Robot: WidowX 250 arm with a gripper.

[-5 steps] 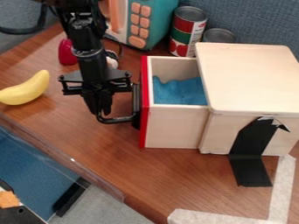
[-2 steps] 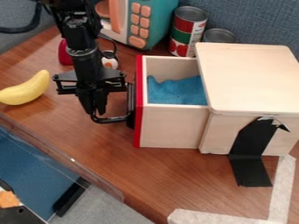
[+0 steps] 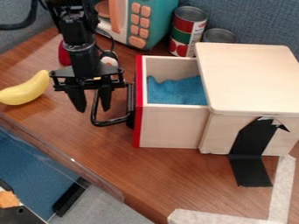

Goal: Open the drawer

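your gripper (image 3: 91, 106): released, its two fingers spread apart; you have it hanging just left of the drawer's front, with part of the handle showing between the fingers.
drawer (image 3: 172, 127): pulled out to the left of the wooden box (image 3: 250, 78), open at the top, so you can see into it.
handle (image 3: 111, 122): black, on the left side of the drawer's red front.
blue cloth (image 3: 176, 91): inside the drawer.
black tape (image 3: 250, 151): down the near side of the box and onto the table (image 3: 175, 179).
banana (image 3: 27, 90): on the table, to your gripper's left.
tall can (image 3: 189, 31): upright, behind the drawer, right of the toy oven (image 3: 149, 19).
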